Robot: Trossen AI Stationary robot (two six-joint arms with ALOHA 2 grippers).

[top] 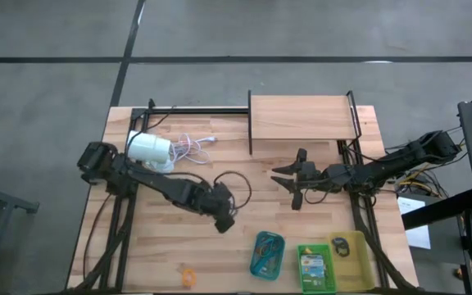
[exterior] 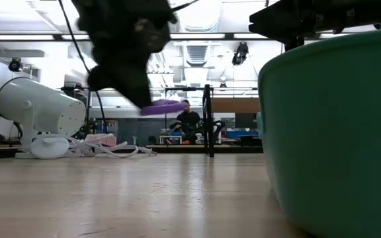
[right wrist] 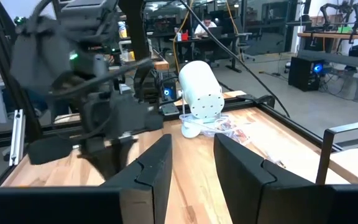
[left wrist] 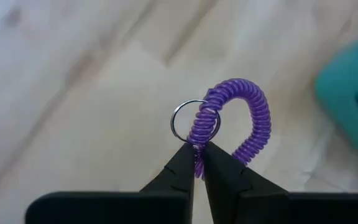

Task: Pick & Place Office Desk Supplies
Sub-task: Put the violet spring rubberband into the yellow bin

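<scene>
One purple coil loop [left wrist: 238, 121] pinched in left end effector [left wrist: 197, 158].

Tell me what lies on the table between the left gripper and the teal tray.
Only bare wood, per the high view: the left gripper, shut on the purple coil loop, is apart from the teal tray.

Wooden table [top: 170, 238] carries white lamp [top: 149, 148], teal tray [top: 268, 254], green tray [top: 315, 268], yellow tray [top: 356, 260].

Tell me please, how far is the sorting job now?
Partly done: items lie in the teal tray, green tray and yellow tray. In hand: the left gripper holds a purple coil above the table. Left: an orange piece near the front edge.
</scene>
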